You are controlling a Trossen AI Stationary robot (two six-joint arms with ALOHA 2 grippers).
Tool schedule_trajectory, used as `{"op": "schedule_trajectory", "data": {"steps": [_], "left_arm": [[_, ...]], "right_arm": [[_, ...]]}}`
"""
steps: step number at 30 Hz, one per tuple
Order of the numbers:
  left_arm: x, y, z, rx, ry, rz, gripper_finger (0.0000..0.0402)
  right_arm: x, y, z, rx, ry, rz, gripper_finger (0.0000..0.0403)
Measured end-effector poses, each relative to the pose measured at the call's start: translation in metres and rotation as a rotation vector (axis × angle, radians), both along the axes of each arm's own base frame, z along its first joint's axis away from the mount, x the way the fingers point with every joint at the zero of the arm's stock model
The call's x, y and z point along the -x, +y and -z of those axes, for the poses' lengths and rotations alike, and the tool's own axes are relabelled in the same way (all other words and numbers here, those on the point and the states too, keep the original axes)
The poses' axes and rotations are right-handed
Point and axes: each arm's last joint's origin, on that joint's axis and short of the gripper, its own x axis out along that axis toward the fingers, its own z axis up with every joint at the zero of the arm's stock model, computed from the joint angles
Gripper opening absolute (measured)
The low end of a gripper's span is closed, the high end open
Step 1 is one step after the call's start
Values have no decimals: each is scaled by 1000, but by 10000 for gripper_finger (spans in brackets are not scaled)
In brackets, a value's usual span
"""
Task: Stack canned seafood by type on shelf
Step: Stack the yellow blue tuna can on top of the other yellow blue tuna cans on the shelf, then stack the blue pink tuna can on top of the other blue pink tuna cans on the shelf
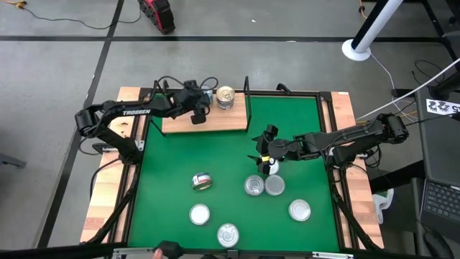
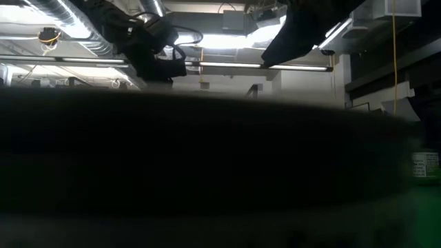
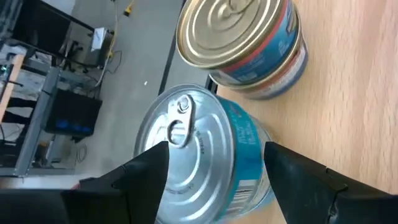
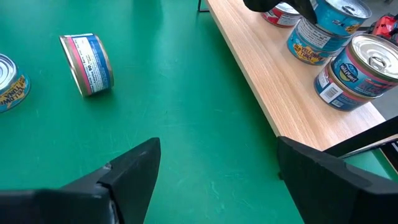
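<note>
Canned seafood risk: our left gripper (image 3: 214, 171) straddles a teal-labelled silver tin (image 3: 199, 155) touching the gold-lidded tin (image 3: 239, 43) on the light wooden shelf (image 3: 348, 93); we may knock it. Right gripper (image 4: 214, 165) idles, released.

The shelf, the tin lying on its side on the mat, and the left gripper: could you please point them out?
shelf (image 1: 215, 122): high view, bare wood.
tin lying on its side (image 1: 202, 180): high view, label wall.
left gripper (image 3: 214, 165): left wrist view, midway between fingertips, astride a teal tin.
</note>
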Motion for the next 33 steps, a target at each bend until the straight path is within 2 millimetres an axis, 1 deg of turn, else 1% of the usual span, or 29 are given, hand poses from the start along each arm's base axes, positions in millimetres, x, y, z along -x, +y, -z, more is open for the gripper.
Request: {"op": "schedule_trajectory", "data": {"steps": [8, 11, 15, 19, 25, 29, 33], "left_arm": [[1, -1, 1, 15, 30, 3, 260], [-1, -6, 0, 9, 33, 26, 260], [-4, -19, -10, 0, -8, 55, 260], [-8, -39, -21, 11, -91, 82, 260], [-14, -76, -34, 78, -228, 127, 260], [-17, -103, -35, 179, -293, 132, 260], [-17, -132, -29, 318, -317, 119, 260]], "right_arm": [[0, 0, 0, 0, 1, 0, 317], [0, 0, 0, 0, 1, 0, 317], [0, 0, 0, 0, 1, 0, 317], [0, 0, 0, -5, 3, -7, 317], [0, 1, 0, -31, 8, -40, 317], [0, 2, 1, -40, 11, -52, 317], [0, 2, 1, -48, 12, -61, 317]]}}
